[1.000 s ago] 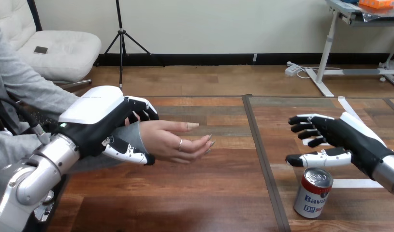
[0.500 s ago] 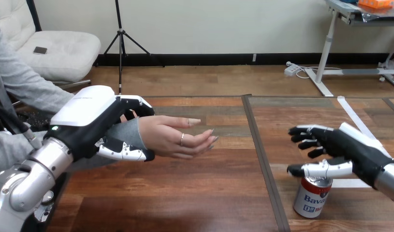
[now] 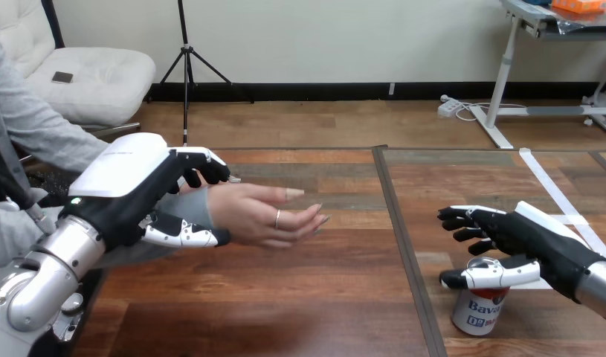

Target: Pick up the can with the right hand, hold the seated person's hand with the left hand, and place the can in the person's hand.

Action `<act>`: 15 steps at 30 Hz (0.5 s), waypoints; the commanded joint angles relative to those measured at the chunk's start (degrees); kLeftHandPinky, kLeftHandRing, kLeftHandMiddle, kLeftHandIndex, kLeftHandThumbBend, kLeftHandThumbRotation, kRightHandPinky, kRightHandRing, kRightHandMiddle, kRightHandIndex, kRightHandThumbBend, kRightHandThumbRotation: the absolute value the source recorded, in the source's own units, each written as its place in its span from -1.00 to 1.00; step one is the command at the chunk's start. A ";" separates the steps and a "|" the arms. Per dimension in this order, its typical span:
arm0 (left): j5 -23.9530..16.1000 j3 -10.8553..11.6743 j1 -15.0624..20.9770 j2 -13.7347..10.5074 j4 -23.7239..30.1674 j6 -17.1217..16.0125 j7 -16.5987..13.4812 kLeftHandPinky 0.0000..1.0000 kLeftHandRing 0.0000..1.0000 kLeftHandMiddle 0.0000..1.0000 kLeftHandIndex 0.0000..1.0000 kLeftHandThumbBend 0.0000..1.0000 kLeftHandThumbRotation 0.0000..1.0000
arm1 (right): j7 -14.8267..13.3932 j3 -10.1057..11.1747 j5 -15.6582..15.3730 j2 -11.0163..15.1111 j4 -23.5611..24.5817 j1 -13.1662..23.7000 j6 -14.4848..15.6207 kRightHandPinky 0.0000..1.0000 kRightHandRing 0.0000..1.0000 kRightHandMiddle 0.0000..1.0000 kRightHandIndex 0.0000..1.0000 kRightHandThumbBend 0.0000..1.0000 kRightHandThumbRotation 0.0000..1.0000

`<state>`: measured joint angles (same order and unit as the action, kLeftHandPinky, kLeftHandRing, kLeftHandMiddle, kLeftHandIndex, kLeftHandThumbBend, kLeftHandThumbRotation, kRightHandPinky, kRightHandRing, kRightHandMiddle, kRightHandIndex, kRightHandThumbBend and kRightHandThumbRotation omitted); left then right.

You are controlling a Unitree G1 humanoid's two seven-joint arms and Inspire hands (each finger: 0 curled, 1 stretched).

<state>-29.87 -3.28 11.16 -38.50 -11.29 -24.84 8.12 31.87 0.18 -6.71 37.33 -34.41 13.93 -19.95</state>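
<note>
Upright on the wooden table (image 3: 307, 297), low at the right and near the front edge: the can (image 3: 478, 312), red and white. Just above it, the right hand (image 3: 526, 236) – released, fingers straight and spread, thumb lying across the can's top. Touching the rim or just clear of it: impossible to tell. Nothing grasped yet.

At the left, the left hand (image 3: 132, 190) loosely open around the person's wrist (image 3: 199, 208), fingers curled over the top and thumb underneath. Past the wrist, the person's hand (image 3: 266, 216), open and empty, held above the table, fingers reaching toward the right, well apart from the can.

Probably thin-walled metal: rigid enough while full, quick to dent under a hard squeeze, and smooth, so likely slippery against hard fingers. Weight unknown – moderate if sealed, very light if empty. Best taken round the middle of the cylindrical wall, thumb on one side and fingers opposite, below the rim rather than pinched at the lid. Calls for lowering the hand so the fingers come down the sides. Firm but measured closing, and upright all the way across.
</note>
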 commanded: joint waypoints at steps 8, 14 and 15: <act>0.77 2.24 1.17 -0.67 3.30 0.21 -1.65 0.09 0.31 0.36 0.32 0.43 -0.50 | 1.46 1.67 0.68 3.86 7.65 -0.28 2.85 0.62 0.77 0.82 0.82 1.00 -0.19; 0.81 2.16 1.33 -0.64 3.00 0.01 -1.63 0.10 0.31 0.36 0.33 0.44 -0.51 | 1.32 1.92 0.45 4.21 9.99 -1.79 4.33 0.60 0.78 0.85 0.85 1.00 -0.17; 0.90 2.17 1.33 -0.63 2.97 -0.03 -1.58 0.10 0.31 0.36 0.33 0.44 -0.51 | 1.41 1.92 0.40 4.33 10.49 -2.10 4.42 0.60 0.78 0.85 0.85 1.00 -0.17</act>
<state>-29.82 -2.82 10.97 -38.50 -11.09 -24.84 7.61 33.47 0.58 -6.70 39.46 -28.41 11.16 -16.07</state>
